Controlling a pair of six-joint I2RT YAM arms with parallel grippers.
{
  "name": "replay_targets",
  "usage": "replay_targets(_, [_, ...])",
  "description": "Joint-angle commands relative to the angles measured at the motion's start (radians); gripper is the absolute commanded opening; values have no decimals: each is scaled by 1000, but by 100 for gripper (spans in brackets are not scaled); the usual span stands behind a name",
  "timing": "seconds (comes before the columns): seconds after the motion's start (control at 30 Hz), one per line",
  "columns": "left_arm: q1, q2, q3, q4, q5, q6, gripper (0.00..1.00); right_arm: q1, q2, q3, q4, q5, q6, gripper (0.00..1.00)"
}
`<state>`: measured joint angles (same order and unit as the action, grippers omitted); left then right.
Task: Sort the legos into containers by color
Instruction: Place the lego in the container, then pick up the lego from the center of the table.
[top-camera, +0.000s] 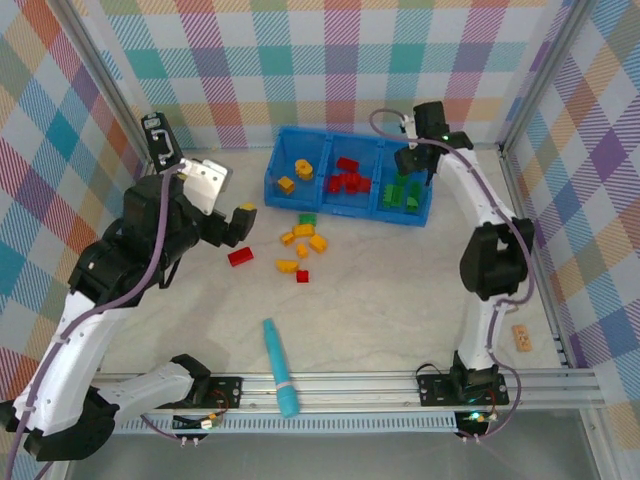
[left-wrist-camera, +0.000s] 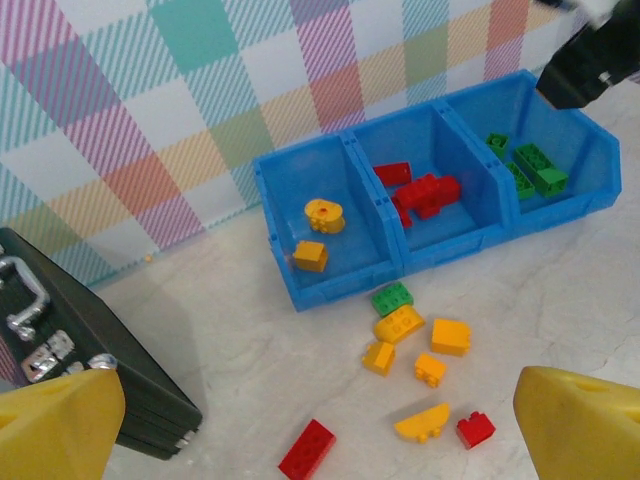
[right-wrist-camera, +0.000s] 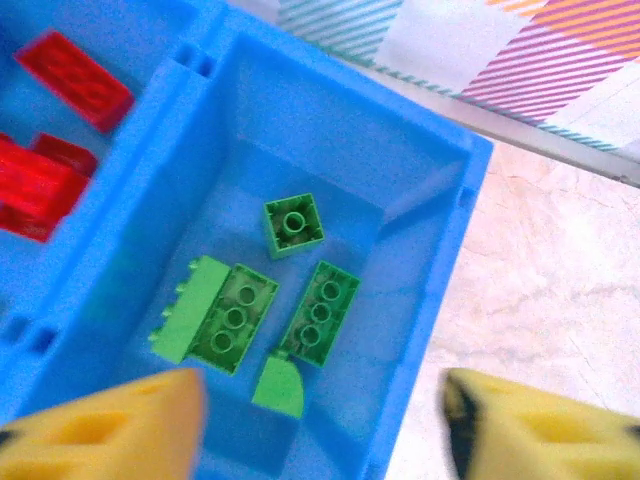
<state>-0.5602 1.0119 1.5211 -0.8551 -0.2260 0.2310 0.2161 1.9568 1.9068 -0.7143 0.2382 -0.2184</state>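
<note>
The blue bin (top-camera: 330, 206) stands at the back with three compartments: yellow legos (top-camera: 303, 168) on the left, red ones (top-camera: 347, 180) in the middle, green ones (top-camera: 405, 192) on the right. My right gripper (top-camera: 415, 160) hangs open over the green compartment (right-wrist-camera: 430, 300), nothing between its fingers; several green bricks (right-wrist-camera: 235, 315) lie below it. Loose legos lie in front of the bin (left-wrist-camera: 340, 285): a green one (left-wrist-camera: 392, 298), several yellow ones (left-wrist-camera: 450, 336), a long red brick (left-wrist-camera: 307, 449) and a small red one (left-wrist-camera: 475, 429). My left gripper (left-wrist-camera: 320, 435) is open above the red brick (top-camera: 240, 257), empty.
A long teal cylinder (top-camera: 281, 368) lies near the front edge. A tan flat piece (top-camera: 520, 338) sits at the right by the frame rail. A dark boxy object with metal fittings (left-wrist-camera: 70, 340) stands left of the bricks. Plaid walls close in the table.
</note>
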Motion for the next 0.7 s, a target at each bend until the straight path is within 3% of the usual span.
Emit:
replay_targets(0.0, [8, 27, -87, 58, 6, -117, 100, 9, -142, -107, 50, -147, -23, 99])
replay_targets(0.17, [9, 75, -258, 190, 0, -271, 99, 9, -407, -393, 216, -235, 8, 99])
replay_targets(0.27, [8, 131, -331, 267, 1, -363, 97, 10, -541, -542, 307, -219, 182, 99])
replay_targets(0.47, [4, 285, -401, 316, 38, -496, 92, 11, -666, -525, -68, -430, 414, 99])
replay_targets(0.6, [-47, 368, -390, 260, 9, -576, 88, 11, -702, -471, -334, -635, 422, 99])
replay_targets(0.67, [-76, 400, -410, 272, 9, -613, 88, 25, -759, -516, -341, -591, 500, 99])
